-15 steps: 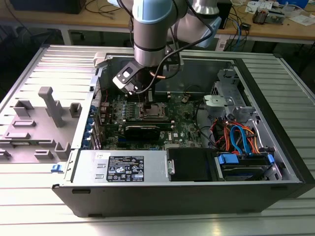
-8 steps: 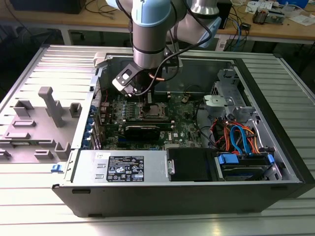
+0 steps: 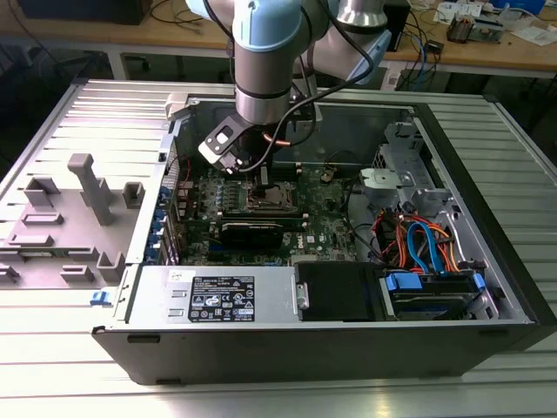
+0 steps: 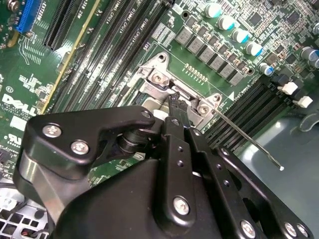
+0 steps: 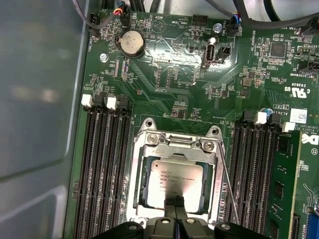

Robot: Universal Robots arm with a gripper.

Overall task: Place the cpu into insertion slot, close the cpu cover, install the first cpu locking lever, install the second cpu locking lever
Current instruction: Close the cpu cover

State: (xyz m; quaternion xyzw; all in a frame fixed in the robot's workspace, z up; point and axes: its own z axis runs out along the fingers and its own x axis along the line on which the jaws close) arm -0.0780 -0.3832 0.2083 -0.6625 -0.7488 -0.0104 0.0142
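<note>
The cpu (image 5: 174, 181) lies flat in the insertion slot (image 5: 135, 174) on the green board, its dull silver top showing through the cut-out of the cpu cover (image 5: 175, 151), which lies down over it. My gripper (image 5: 174, 211) is shut, fingertips together at the cover's edge opposite the hinge screws, with nothing seen between them. In the second wrist view the gripper (image 4: 175, 102) reaches down onto the socket's metal frame (image 4: 159, 74). A thin locking lever (image 4: 249, 142) slants away from the socket, also seen beside it as a wire lever (image 5: 229, 194). In the exterior view the gripper (image 3: 261, 178) hangs over the socket (image 3: 270, 198).
Black memory slots (image 5: 104, 164) flank the socket on both sides. A power supply (image 3: 218, 296), a drive cage with coloured cables (image 3: 426, 252) and the case walls (image 3: 487, 218) ring the board. A grey fixture (image 3: 87, 187) stands outside the case at the exterior view's left.
</note>
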